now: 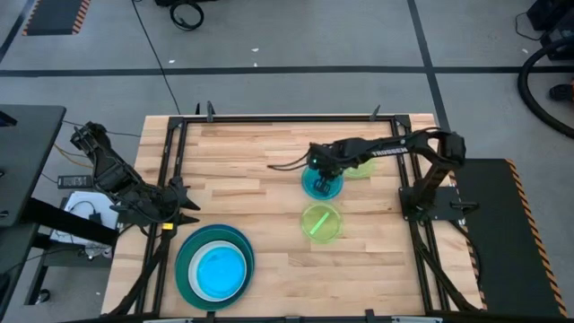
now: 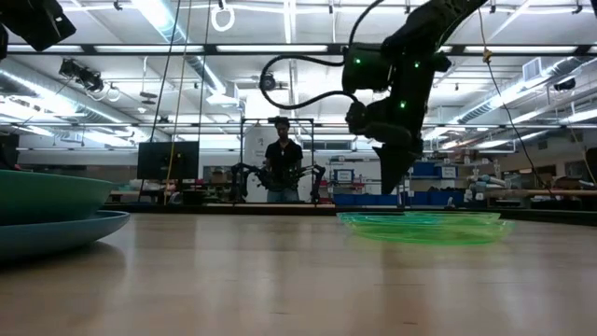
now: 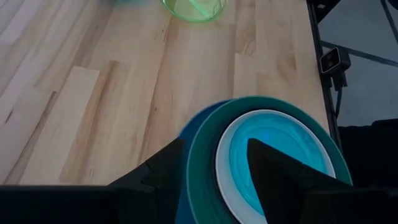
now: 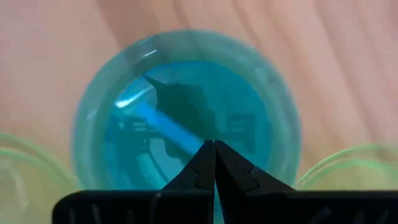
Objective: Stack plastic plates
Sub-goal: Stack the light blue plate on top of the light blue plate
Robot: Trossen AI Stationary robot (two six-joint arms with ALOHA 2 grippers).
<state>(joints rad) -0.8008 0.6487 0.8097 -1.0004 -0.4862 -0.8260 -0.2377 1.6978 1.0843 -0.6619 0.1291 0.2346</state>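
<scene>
Over the far right part of the wooden table (image 1: 260,193), the right gripper (image 1: 321,175) hung directly above a small cyan plate (image 1: 321,185). Its two fingers were pressed together at the tips and held nothing, as the right wrist view confirmed, with the cyan plate (image 4: 186,112) lying flat beneath them. Whether the fingertips touched the plate surface could not be told.

Two lime green plates were noted: one (image 1: 321,222) lay flat on the table just nearer the front edge than the cyan plate and apart from it; the other (image 1: 361,166) lay just beside the cyan plate on its far right side, partly hidden by the arm. Green rims showed on either side of the cyan plate in the right wrist view.

At the front left, a stack (image 1: 213,266) stood with a large teal plate uppermost among the big ones, a white plate on it, and a cyan plate on top; a blue rim showed beneath in the left wrist view.

The left gripper (image 1: 179,206) waited at the table's left edge just beside that stack, fingers apart and empty.
</scene>
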